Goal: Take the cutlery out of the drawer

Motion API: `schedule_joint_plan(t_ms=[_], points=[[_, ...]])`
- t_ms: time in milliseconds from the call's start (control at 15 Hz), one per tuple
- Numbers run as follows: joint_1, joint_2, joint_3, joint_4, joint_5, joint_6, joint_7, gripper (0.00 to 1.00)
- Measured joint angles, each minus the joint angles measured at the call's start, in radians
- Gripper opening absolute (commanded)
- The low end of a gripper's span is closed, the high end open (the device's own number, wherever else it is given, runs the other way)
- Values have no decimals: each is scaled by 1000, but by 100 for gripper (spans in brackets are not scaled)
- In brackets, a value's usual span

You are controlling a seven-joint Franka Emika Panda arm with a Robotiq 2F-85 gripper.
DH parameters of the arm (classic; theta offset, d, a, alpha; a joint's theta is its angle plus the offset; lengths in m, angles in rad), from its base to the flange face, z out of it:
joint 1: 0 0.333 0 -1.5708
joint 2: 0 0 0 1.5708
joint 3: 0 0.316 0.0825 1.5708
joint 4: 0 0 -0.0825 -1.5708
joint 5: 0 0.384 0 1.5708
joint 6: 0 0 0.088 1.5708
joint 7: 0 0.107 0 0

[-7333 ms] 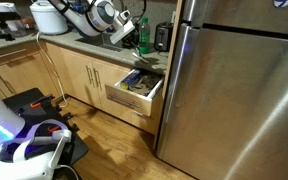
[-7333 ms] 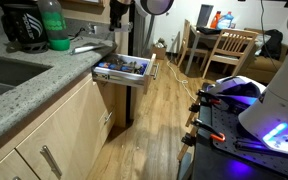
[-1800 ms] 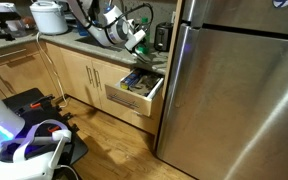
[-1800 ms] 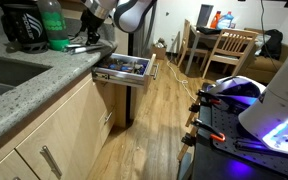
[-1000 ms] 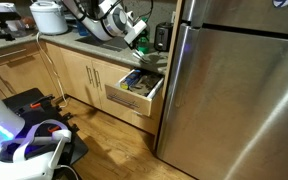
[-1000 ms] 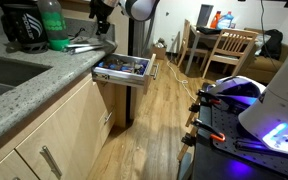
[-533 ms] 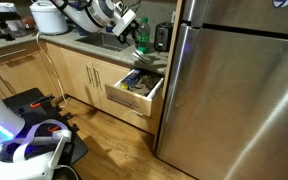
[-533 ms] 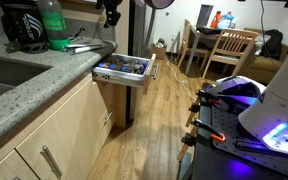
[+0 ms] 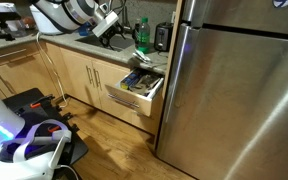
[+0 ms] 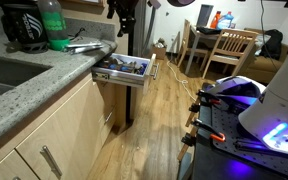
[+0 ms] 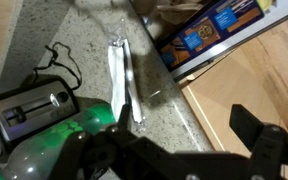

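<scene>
The drawer [image 9: 134, 95] stands pulled out below the speckled counter, next to the fridge. A jumble of cutlery [image 9: 139, 80] lies inside it, seen in both exterior views: drawer [image 10: 122, 78], cutlery [image 10: 125, 66]. A few silvery pieces of cutlery [image 10: 84, 46] lie on the counter; two pieces show in the wrist view. My gripper [image 9: 116, 30] hangs above the counter's edge, open, with nothing between its dark fingers [image 11: 256, 140]. In the wrist view the drawer [image 11: 212, 28] sits at the top right.
A green bottle [image 10: 52, 24] and a dark toaster [image 11: 29, 110] stand on the counter [image 10: 44, 85]. A steel fridge [image 9: 234, 90] rises right beside the drawer. Wood floor, dining chairs [image 10: 224, 48] and other equipment [image 10: 259, 95] lie beyond.
My gripper has drawn back above the counter, and has opened. Another piece of cutlery, held by my gripper before, now lies on the counter.
</scene>
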Motion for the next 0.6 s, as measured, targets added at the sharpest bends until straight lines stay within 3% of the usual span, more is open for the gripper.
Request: schedule_joint_plan(t_ms=[200, 600], points=[[5, -41, 5, -66, 67, -74, -24, 100], [-77, -117, 94, -122, 81, -161, -24, 100]])
